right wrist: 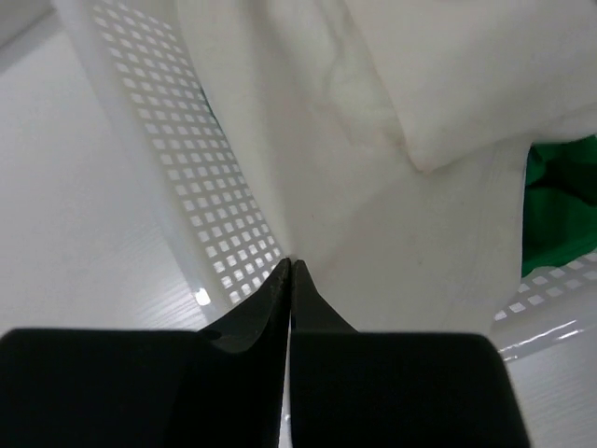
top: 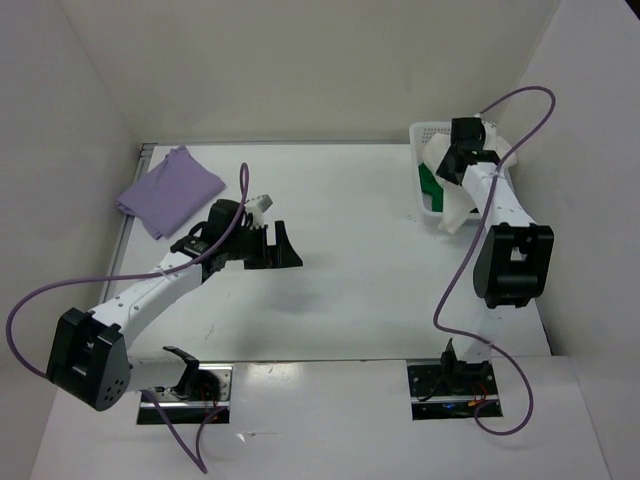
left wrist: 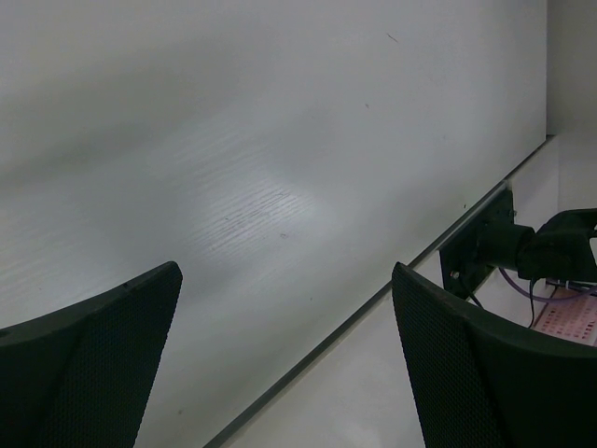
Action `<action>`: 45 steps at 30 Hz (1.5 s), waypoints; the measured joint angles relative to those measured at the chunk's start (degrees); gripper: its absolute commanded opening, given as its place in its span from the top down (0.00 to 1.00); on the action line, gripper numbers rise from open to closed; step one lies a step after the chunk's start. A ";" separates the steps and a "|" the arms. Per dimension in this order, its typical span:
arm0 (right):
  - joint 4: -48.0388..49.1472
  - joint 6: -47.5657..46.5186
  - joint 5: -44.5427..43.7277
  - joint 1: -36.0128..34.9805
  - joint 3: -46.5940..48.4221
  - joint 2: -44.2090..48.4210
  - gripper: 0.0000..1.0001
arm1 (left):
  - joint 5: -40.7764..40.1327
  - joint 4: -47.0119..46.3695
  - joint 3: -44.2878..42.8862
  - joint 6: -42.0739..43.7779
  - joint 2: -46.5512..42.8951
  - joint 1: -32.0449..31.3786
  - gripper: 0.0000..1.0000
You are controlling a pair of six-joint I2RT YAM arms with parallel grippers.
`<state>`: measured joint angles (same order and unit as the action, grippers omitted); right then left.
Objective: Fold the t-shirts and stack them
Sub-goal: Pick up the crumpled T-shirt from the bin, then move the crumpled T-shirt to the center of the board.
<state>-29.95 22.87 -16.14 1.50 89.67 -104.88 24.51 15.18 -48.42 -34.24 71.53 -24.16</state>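
T-shirt (right wrist: 392,215), white, just beyond closed right gripper (right wrist: 291,264)

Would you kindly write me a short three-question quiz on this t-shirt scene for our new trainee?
1. True or false: the left gripper stands open over the bare table, holding nothing.
2. Fill in: the lavender t-shirt lies near the table's far ____ corner.
3. Which t-shirt hangs over the rim of the white perforated basket, where the shut right gripper has its tips? A lavender; B white; C green.
Key: 1 true. 2 left. 3 B, the white t-shirt; the green t-shirt lies inside the basket.
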 measured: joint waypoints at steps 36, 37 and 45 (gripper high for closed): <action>17.03 30.32 60.22 -20.85 22.67 28.61 1.00 | 4.39 1.53 -5.97 -1.97 9.75 26.86 0.00; 18.58 31.67 60.74 -20.85 23.74 28.57 1.00 | 4.42 1.53 -6.40 -2.14 9.73 27.10 0.00; 25.90 36.06 61.44 -26.08 21.49 29.92 1.00 | 4.04 1.14 -9.62 -3.50 9.68 28.39 0.00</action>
<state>-4.05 58.94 45.30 -24.58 111.15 -74.96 28.56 16.32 -58.04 -37.74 81.21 4.23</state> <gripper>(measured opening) 0.004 0.998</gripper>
